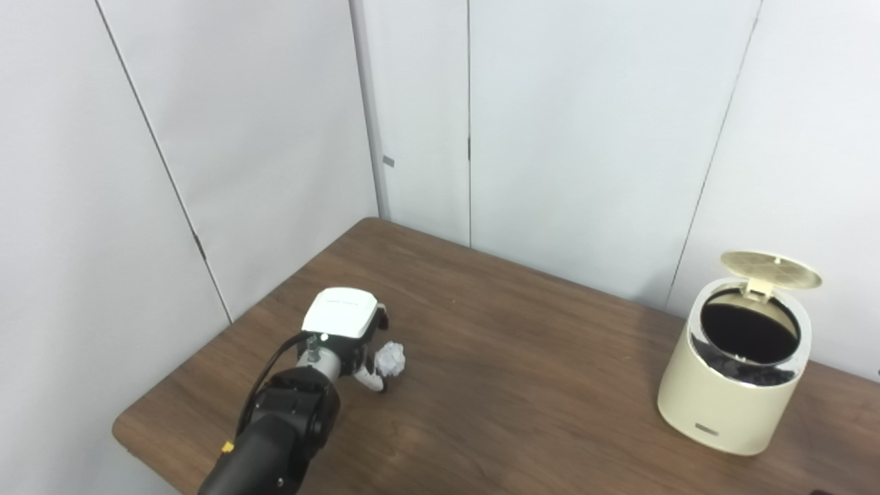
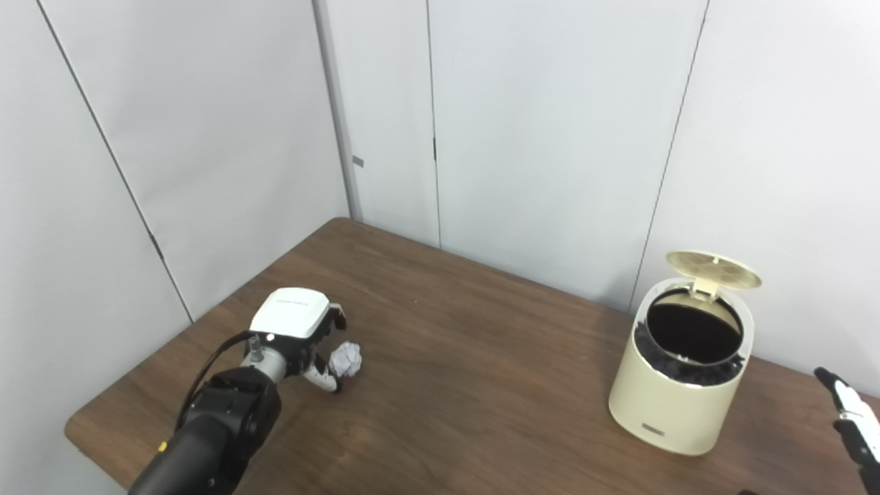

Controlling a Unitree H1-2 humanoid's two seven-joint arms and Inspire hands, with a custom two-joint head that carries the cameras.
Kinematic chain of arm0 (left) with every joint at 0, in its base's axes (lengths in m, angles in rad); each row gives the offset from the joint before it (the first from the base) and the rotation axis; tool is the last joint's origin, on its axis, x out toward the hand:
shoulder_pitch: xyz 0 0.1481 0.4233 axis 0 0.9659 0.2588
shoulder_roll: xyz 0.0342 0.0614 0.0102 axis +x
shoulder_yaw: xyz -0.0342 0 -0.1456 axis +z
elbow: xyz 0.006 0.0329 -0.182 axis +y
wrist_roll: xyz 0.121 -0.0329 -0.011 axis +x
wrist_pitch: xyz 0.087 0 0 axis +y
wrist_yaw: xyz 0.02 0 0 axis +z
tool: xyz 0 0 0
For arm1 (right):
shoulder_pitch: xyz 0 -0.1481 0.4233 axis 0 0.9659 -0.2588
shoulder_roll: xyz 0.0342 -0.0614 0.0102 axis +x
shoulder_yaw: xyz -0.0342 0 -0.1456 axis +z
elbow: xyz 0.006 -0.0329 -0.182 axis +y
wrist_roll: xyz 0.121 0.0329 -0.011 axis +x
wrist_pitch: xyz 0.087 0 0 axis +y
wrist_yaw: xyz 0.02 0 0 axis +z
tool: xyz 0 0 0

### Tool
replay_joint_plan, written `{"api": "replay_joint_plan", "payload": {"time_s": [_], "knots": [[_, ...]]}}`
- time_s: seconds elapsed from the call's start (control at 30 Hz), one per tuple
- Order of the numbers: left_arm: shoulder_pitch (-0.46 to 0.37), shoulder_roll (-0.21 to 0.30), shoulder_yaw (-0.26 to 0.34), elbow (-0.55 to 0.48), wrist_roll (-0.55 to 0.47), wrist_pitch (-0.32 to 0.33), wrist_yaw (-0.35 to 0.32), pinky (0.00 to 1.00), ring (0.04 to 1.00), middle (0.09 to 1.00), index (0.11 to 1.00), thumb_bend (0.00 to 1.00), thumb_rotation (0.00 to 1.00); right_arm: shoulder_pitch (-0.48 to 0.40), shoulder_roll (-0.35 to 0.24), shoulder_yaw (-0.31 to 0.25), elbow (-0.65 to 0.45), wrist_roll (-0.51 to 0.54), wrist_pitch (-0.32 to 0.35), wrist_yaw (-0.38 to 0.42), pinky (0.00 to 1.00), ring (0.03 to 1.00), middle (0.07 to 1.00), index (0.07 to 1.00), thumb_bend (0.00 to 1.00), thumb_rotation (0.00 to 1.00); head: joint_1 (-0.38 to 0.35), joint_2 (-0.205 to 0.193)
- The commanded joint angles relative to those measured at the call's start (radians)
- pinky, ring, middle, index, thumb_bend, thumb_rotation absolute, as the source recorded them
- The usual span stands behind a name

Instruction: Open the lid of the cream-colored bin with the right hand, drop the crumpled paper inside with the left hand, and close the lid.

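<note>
lid up on the cream bin, right hand clear and spread; left hand at the crumpled paper, firm grip cannot be told; drop, close remain

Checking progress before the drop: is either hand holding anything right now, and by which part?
Left hand is at the crumpled paper, on the table; whether it has a firm grip cannot be told. Right hand holds nothing.
</note>
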Motion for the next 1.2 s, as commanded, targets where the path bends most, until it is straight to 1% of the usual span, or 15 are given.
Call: {"api": "replay_joint_plan", "payload": {"time_s": [0.0,0.13,0.23,0.33,0.43,0.57,0.67,0.73,0.83,0.93,1.03,1.07,1.13,1.17], "knots": [[-0.020,0.024,-0.004,0.015,-0.008,0.006,0.025,0.51,0.661,0.665,0.716,0.82,0.14,-0.024,-0.014,-0.011,-0.045,-0.001,-0.004,-0.007,0.89,1.000,1.000,1.000,0.72,0.53,-0.002,0.001],[-0.020,0.023,-0.010,0.024,-0.028,0.014,0.026,0.52,0.679,0.674,0.714,0.80,0.15,-0.021,-0.013,-0.014,-0.045,-0.004,-0.005,-0.007,0.89,1.000,1.000,1.000,0.71,0.53,-0.004,0.005],[-0.021,0.020,-0.019,0.025,-0.032,0.026,0.018,0.52,0.664,0.670,0.718,0.79,0.15,-0.019,-0.011,-0.016,-0.049,0.001,-0.001,-0.004,0.89,1.000,1.000,1.000,0.72,0.53,-0.005,0.007],[-0.020,0.017,-0.029,0.036,-0.047,0.034,0.028,0.52,0.661,0.666,0.719,0.80,0.15,-0.017,-0.011,-0.016,-0.063,-0.006,0.014,0.002,0.89,1.000,1.000,1.000,0.71,0.53,-0.006,0.012],[-0.022,0.015,-0.043,0.049,-0.063,0.043,0.024,0.51,0.637,0.643,0.722,0.80,0.15,-0.016,-0.012,-0.016,-0.065,-0.007,0.012,0.000,0.89,1.000,1.000,1.000,0.70,0.52,-0.008,0.015],[-0.025,0.017,-0.060,0.063,-0.072,0.051,0.020,0.53,0.656,0.663,0.731,0.79,0.16,-0.016,-0.013,-0.018,-0.064,0.002,0.007,-0.002,0.88,1.000,1.000,1.000,0.70,0.51,-0.010,0.017],[-0.024,0.020,-0.071,0.082,-0.088,0.046,0.038,0.49,0.611,0.627,0.725,0.81,0.16,-0.015,-0.013,-0.020,-0.061,0.003,-0.002,-0.008,0.87,1.000,1.000,1.000,0.69,0.49,-0.011,0.020],[-0.023,0.021,-0.079,0.095,-0.097,0.044,0.045,0.49,0.601,0.615,0.722,0.81,0.16,-0.015,-0.014,-0.020,-0.056,0.002,-0.013,-0.013,0.87,1.000,1.000,1.000,0.68,0.48,-0.012,0.022],[-0.025,0.027,-0.100,0.109,-0.099,0.051,0.042,0.49,0.603,0.625,0.723,0.79,0.16,-0.014,-0.013,-0.021,-0.061,0.008,-0.008,-0.007,0.87,1.000,1.000,1.000,0.69,0.49,-0.014,0.024],[-0.027,0.026,-0.114,0.128,-0.106,0.062,0.045,0.47,0.578,0.608,0.722,0.79,0.15,-0.015,-0.015,-0.022,-0.064,0.001,-0.006,-0.008,0.86,1.000,1.000,1.000,0.69,0.52,-0.015,0.026],[-0.028,0.023,-0.126,0.137,-0.113,0.074,0.047,0.47,0.582,0.596,0.716,0.79,0.13,-0.016,-0.021,-0.024,-0.065,-0.001,-0.007,-0.006,0.86,1.000,1.000,1.000,0.69,0.53,-0.015,0.029],[-0.028,0.025,-0.132,0.142,-0.112,0.075,0.048,0.48,0.595,0.593,0.709,0.79,0.12,-0.016,-0.022,-0.025,-0.066,0.001,-0.007,-0.005,0.86,1.000,1.000,1.000,0.69,0.53,-0.015,0.029],[-0.029,0.033,-0.149,0.163,-0.105,0.069,0.055,0.54,0.631,0.596,0.688,0.79,0.11,-0.016,-0.023,-0.027,-0.068,0.005,-0.005,-0.003,0.86,1.000,1.000,1.000,0.69,0.53,-0.015,0.029],[-0.030,0.036,-0.156,0.177,-0.107,0.065,0.063,0.57,0.636,0.594,0.664,0.79,0.09,-0.015,-0.023,-0.029,-0.068,0.010,-0.006,-0.003,0.86,1.000,1.000,1.000,0.69,0.53,-0.015,0.029]]}}
